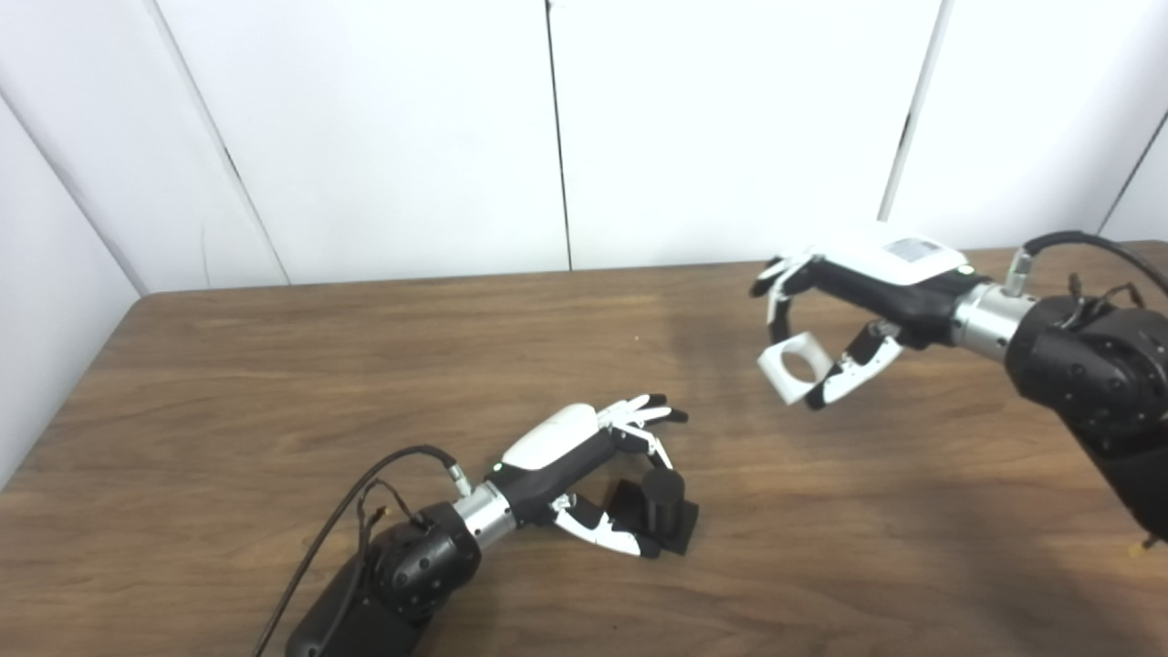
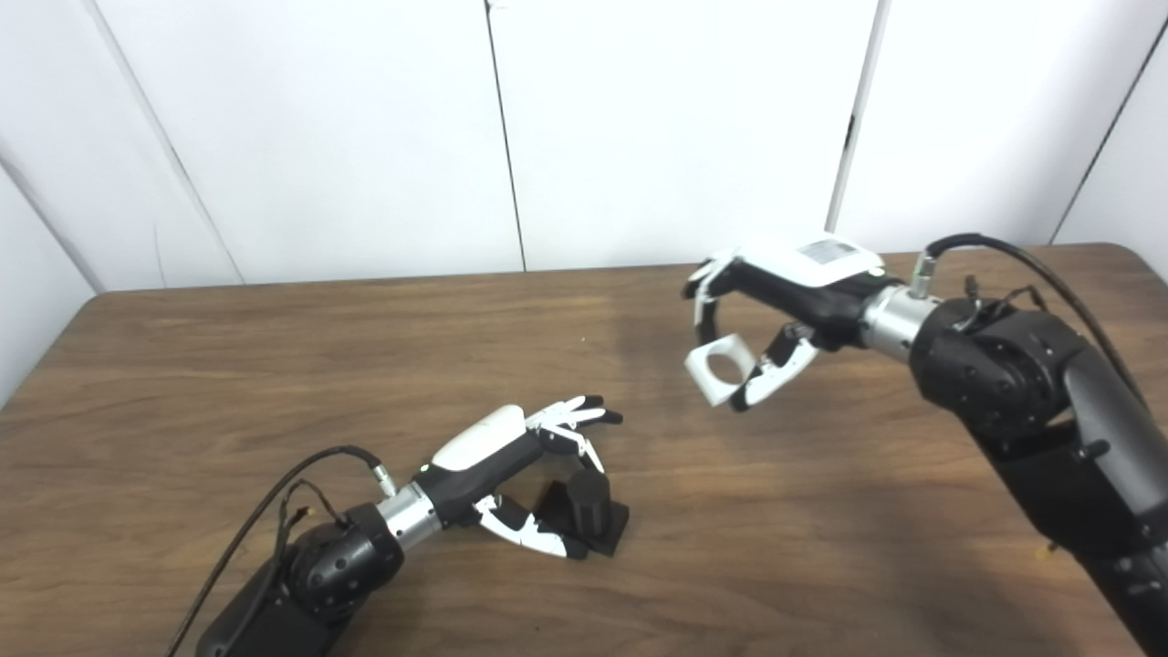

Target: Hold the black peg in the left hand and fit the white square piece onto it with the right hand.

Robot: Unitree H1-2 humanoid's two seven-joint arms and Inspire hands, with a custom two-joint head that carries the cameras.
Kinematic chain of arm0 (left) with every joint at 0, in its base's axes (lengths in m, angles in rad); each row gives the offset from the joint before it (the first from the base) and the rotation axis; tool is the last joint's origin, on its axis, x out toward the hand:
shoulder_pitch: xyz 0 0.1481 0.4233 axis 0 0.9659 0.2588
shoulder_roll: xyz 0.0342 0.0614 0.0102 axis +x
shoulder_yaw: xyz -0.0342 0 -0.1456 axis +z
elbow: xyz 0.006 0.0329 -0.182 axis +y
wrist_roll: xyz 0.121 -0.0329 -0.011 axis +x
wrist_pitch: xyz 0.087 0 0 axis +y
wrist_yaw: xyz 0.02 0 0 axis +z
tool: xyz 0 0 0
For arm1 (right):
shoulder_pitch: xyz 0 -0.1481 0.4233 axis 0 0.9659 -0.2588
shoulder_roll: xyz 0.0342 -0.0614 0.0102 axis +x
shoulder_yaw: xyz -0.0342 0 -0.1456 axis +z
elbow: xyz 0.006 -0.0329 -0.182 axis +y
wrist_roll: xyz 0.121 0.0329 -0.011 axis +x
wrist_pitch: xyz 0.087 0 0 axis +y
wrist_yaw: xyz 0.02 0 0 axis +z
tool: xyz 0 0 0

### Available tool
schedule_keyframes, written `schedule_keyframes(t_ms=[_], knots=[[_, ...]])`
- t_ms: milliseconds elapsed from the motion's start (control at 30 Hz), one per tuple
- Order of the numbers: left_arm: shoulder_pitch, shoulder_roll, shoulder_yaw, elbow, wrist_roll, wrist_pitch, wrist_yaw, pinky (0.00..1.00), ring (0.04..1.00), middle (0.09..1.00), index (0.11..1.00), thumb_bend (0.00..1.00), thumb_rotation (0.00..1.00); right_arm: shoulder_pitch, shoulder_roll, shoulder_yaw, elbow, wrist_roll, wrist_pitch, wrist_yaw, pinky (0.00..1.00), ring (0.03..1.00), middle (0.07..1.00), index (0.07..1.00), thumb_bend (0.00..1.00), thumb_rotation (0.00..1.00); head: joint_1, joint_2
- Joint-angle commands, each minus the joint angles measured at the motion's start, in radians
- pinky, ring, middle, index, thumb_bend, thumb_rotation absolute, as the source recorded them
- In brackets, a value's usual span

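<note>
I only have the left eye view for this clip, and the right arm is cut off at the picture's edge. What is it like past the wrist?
Observer: In the right eye view the right arm shows well past the wrist, a thick black limb bending down to the picture's bottom right corner.
Operator: Does the table end near it?
Observer: Yes. The table's far right corner shows, rounded, behind that arm.
Operator: Where does the wrist cable go?
Observer: The cable leaves the wrist behind the right hand, arcs over the arm and drops along its far side.
</note>
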Motion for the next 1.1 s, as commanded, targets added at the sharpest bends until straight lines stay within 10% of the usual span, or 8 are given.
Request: schedule_keyframes(t_ms=[0, 1067], knots=[[-0.017, 0.003, -0.012, 0.022, 0.056, 0.028, -0.006, 0.98, 1.000, 0.932, 0.494, 0.52, 0.08, -0.033, 0.004, -0.012, -0.069, 0.011, 0.011, 0.018, 0.90, 0.891, 0.809, 0.480, 0.52, 0.14, 0.001, 0.000], [-0.016, -0.006, -0.013, 0.004, 0.072, 0.058, -0.003, 0.97, 1.000, 0.929, 0.494, 0.52, 0.08, -0.075, 0.103, 0.061, -0.101, -0.027, -0.018, 0.141, 0.93, 0.898, 0.802, 0.481, 0.52, 0.14, 0.007, 0.015]])
